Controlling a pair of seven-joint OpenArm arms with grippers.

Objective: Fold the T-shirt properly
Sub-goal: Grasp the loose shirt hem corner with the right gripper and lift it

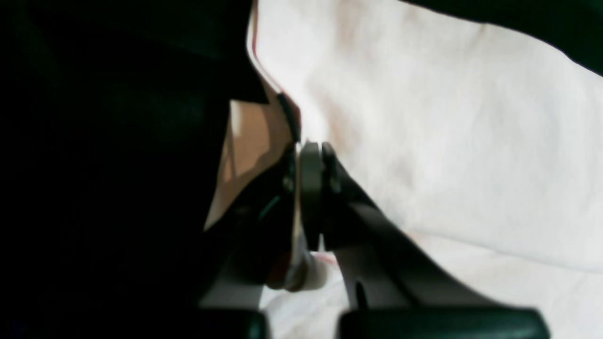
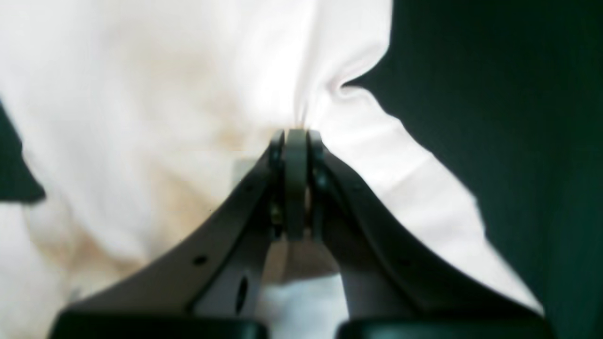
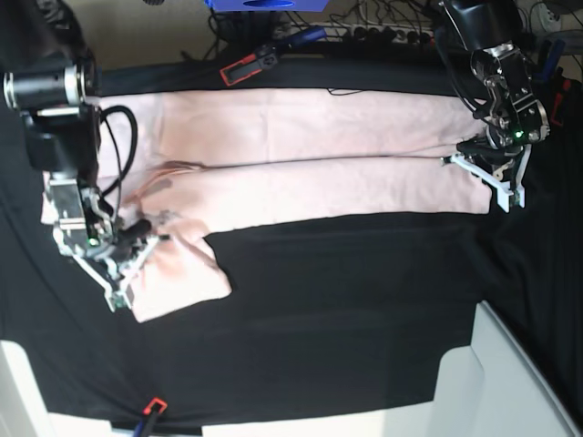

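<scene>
We've got both jaws pinched on the shirt (image 3: 310, 155), spread across the black cloth (image 3: 346, 300): left gripper (image 3: 481, 157) at one end, right gripper (image 3: 137, 238) at the other; it's light, limp, so grip edges.

Both wrist views blur the T-shirt (image 2: 141, 94).

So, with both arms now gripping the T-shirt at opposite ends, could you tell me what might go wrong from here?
1. The right gripper pinches only a small pucker of the T-shirt; a pull could slip it free.
2. The left gripper holds the very edge, so that end may drop.
3. The sleeve end lies bunched on the black cloth; folding now could lock in wrinkles.
</scene>
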